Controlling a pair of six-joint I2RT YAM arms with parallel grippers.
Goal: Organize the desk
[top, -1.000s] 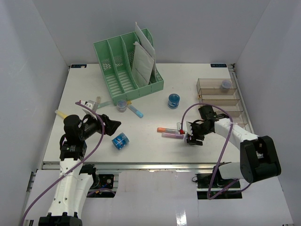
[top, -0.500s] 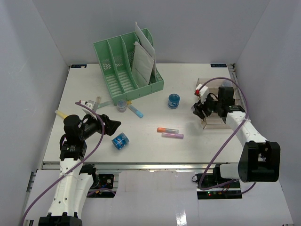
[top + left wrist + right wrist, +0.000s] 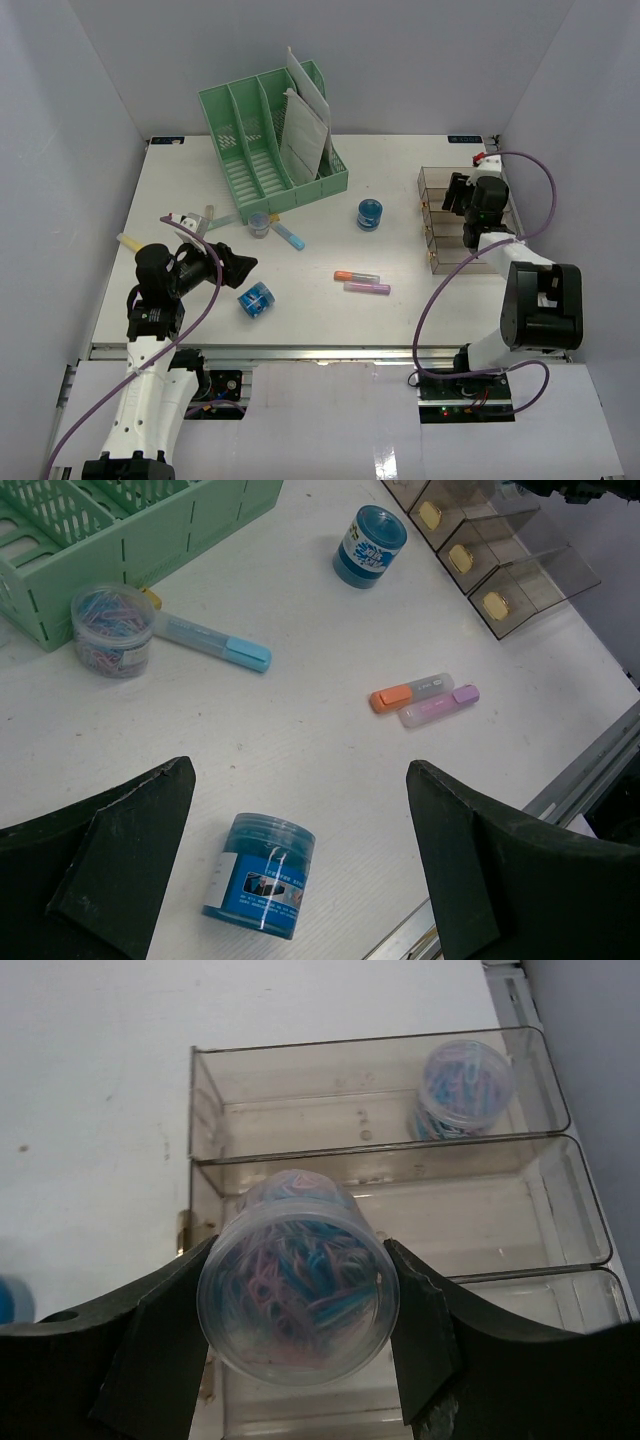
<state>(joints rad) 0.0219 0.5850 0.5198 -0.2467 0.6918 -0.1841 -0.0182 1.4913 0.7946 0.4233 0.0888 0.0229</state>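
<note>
The white desk (image 3: pixel 330 315) holds scattered items. My right gripper (image 3: pixel 463 196) is over the clear compartment tray (image 3: pixel 440 262) at the right. In the right wrist view it (image 3: pixel 298 1265) is shut on a clear jar of coloured paper clips (image 3: pixel 298 1305), held above the tray's second compartment (image 3: pixel 470 1225). A second clip jar (image 3: pixel 462 1085) stands in the far compartment. My left gripper (image 3: pixel 243 262) is open and empty at the near left. A blue jar (image 3: pixel 258 875) lies on its side between and below its fingers (image 3: pixel 300 770).
A green file rack (image 3: pixel 270 130) with papers stands at the back. In front of it lie a clip jar (image 3: pixel 259 223), a blue-capped highlighter (image 3: pixel 290 236) and more pens (image 3: pixel 185 220). An upright blue jar (image 3: pixel 369 213) and orange (image 3: pixel 356 275) and purple (image 3: pixel 367 288) highlighters sit mid-desk.
My right arm has swung from beside the highlighters at mid-desk back and to the right, ending over the clear tray. The left arm and the other items have not moved.
</note>
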